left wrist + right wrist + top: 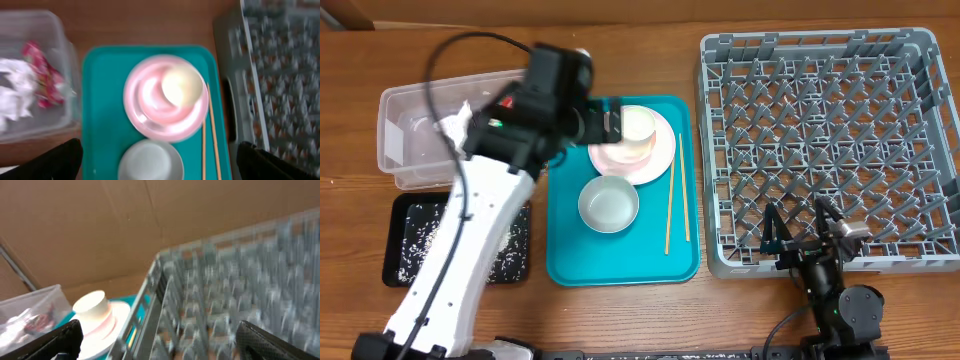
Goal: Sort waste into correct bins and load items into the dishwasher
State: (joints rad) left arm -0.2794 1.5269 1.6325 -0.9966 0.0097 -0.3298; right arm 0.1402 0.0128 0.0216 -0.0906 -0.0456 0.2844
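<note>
The overhead view alone takes in the whole wooden tabletop [620, 312]. It shows one large square grey plastic dish rack [830, 140] on the right. One teal rectangular serving tray [620, 255] lies beside it. One clear plastic rectangular tub [395, 150] sits at the far left, and one shallow black rectangular tray [392, 262] lies in front of it. Only this view shows the black tray, which holds a scatter of white rice-like scraps [420, 240].

The left wrist view shows what the arm hides from above. In the tub lie crumpled white paper napkins [12, 97], too blurred to count, and one small red snack wrapper [42, 80]. On the teal tray sits one pale pink round plate [150, 125]. It carries one pink bowl [150, 97] with one small white cup [182, 86] on its rack side. One grey-white bowl [150, 161] stands just in front of the plate. Two thin wooden chopsticks [669, 210] lie side by side along the tray's rack-side edge.

The right wrist view gives a low side look, with the cup standing above the plate.

The left gripper [612, 124] hangs over the plate's end of the tray, its jaws wide apart and holding nothing. The right gripper [797, 225] sits at the rack's near edge, jaws likewise spread and empty.
</note>
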